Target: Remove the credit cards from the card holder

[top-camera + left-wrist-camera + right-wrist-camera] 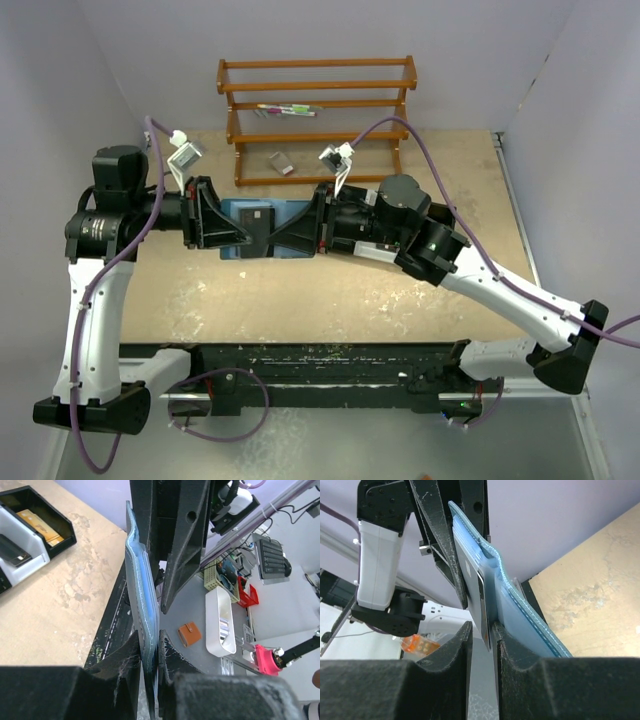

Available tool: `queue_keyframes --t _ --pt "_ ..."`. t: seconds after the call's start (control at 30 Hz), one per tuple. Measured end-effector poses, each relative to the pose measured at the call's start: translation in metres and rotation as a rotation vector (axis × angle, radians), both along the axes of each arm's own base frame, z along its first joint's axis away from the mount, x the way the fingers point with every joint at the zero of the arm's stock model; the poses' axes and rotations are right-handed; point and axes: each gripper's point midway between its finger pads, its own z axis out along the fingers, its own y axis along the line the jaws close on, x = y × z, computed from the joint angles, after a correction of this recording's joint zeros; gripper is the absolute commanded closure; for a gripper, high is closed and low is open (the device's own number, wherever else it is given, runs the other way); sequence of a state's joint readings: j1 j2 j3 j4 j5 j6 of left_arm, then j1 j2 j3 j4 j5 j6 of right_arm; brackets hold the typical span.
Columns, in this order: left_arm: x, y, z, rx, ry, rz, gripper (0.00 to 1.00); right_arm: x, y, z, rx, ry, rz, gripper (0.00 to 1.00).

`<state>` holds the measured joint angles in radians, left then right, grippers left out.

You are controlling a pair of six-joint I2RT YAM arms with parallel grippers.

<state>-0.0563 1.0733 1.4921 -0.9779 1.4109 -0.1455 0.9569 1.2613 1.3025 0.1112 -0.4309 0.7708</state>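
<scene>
The left hand [149,646] is clamping the blue wallet [142,580] by one edge, steadying it above the worktop [350,290] at frame centre. The right hand [482,630] is straddling a dark card [479,592] poking from its pocket, jaws nearly together, though I cannot tell if it is gripping. The black tray [65,530], right of centre on the worktop, is holding an orange-brown piece [42,525]

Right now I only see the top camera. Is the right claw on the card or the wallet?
Observer: Its wrist camera shows the right gripper with one finger each side of the dark card, which pokes out of the blue wallet.
Operator: Is it squeezing yet?
Observer: Can't tell; a thin gap seems to show beside the card.
Operator: And the other side?
Observer: The left gripper is pinched shut on the wallet's edge.
</scene>
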Motion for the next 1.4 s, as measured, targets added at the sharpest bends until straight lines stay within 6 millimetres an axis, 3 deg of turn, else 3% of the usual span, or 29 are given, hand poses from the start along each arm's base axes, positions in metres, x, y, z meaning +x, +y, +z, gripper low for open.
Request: queue_keyframes --t 0.23,0.33,0.67,0.87,1.17,1.4 --pt "-0.009 0.000 0.009 -0.033 -0.012 -0.042 0.87 -0.006 -0.001 0.008 0.028 -0.001 0.032 0.90" --pt "-0.012 0.000 0.011 -0.038 -0.019 -0.045 0.83 -0.007 -0.001 0.010 0.037 0.005 0.041 1.00" --pt "-0.017 -0.001 0.014 -0.053 0.002 -0.070 0.70 -0.008 -0.005 0.011 0.074 0.002 0.040 1.00" --pt "-0.020 -0.001 0.015 -0.059 0.011 -0.085 0.72 -0.006 -0.010 0.012 0.088 -0.003 0.018 1.00" --pt "-0.019 -0.001 0.013 -0.061 0.031 -0.086 0.88 -0.007 -0.021 0.016 0.104 -0.015 0.003 1.00" --pt "-0.019 -0.001 0.015 -0.062 0.027 -0.087 0.93 -0.008 -0.025 0.017 0.111 -0.021 -0.001 1.00"
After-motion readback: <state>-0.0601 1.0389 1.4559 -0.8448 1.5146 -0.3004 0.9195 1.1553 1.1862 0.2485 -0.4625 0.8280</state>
